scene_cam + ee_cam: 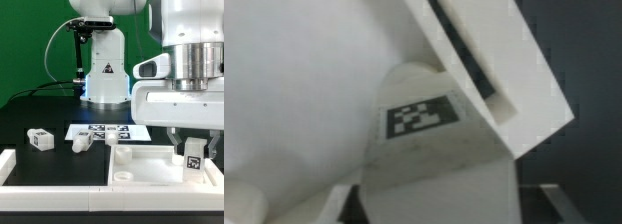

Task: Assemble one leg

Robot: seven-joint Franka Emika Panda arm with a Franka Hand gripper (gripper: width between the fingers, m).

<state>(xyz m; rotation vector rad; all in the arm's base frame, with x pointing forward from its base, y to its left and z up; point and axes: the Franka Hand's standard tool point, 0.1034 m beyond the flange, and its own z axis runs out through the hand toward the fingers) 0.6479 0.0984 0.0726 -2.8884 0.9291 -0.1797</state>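
Observation:
My gripper (pixel 192 156) is shut on a leg (pixel 192 150), a chunky white block with a black-and-white tag, and holds it at the near corner of the flat white panel (pixel 150 165) on the exterior view's right. Whether the leg touches the panel I cannot tell. In the wrist view the leg (pixel 429 140) fills the gap between my fingers (pixel 342 203), with the panel's raised rim (pixel 491 60) beyond it. Two more legs show: one (pixel 40 139) on the black table at the left, one (pixel 80 143) by the marker board.
The marker board (pixel 100 130) lies behind the panel. A white raised frame (pixel 10 165) runs along the exterior view's left and front. The arm's white base (pixel 105 70) stands at the back, against a green backdrop.

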